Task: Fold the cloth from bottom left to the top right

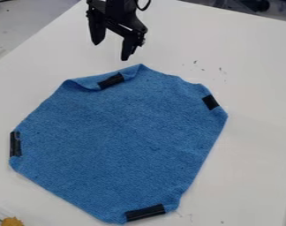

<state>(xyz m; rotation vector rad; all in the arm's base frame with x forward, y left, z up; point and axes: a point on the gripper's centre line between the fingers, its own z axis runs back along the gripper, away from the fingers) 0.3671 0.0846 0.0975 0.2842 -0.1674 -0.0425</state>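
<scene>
Above the cloth's upper edge, toward the top of the view, the black gripper (111, 50) hangs with its two fingers apart and nothing between them. The blue cloth (118, 141) lies spread on the white table, roughly eight-sided, with black tape pieces at its upper edge, right side, left side and bottom. Its upper left edge is slightly curled over beside the tape (111, 81). The gripper does not touch the cloth.
The white table (251, 57) extends around the cloth, with small dark specks at the upper right. A yellow-orange object (12, 221) stands at the bottom left corner. Dark items lie beyond the table's far edge at the top right.
</scene>
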